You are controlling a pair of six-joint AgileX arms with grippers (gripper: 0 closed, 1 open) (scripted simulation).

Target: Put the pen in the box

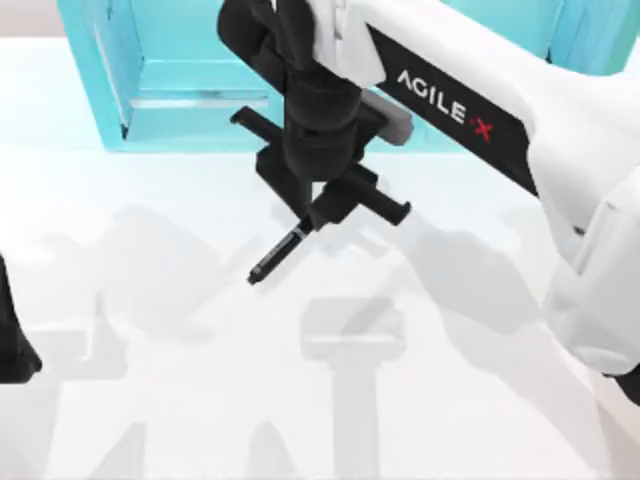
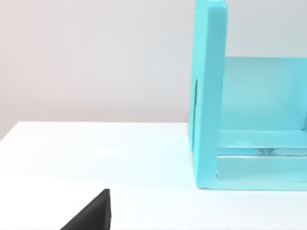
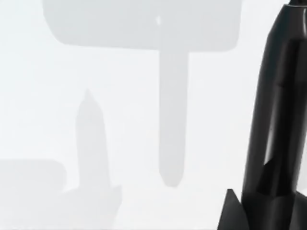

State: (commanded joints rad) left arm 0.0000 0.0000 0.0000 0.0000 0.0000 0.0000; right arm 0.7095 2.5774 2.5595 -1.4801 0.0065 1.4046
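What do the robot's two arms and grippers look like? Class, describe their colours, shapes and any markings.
The right arm has smooth white shells and a black panel lettered "AGILE X" in white, the X red. Its wrist is a rounded black housing, and the right gripper is matt black, with a flat crossbar carrying two slim fingers. The left arm appears as a black part at the table's left edge. No cables are visible.

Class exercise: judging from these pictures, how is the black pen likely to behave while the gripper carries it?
The pen looks slim, stiff and probably light. The right gripper seems to hold it by one end, so it may pivot. Its glossy, rounded body could slip or roll if dropped.
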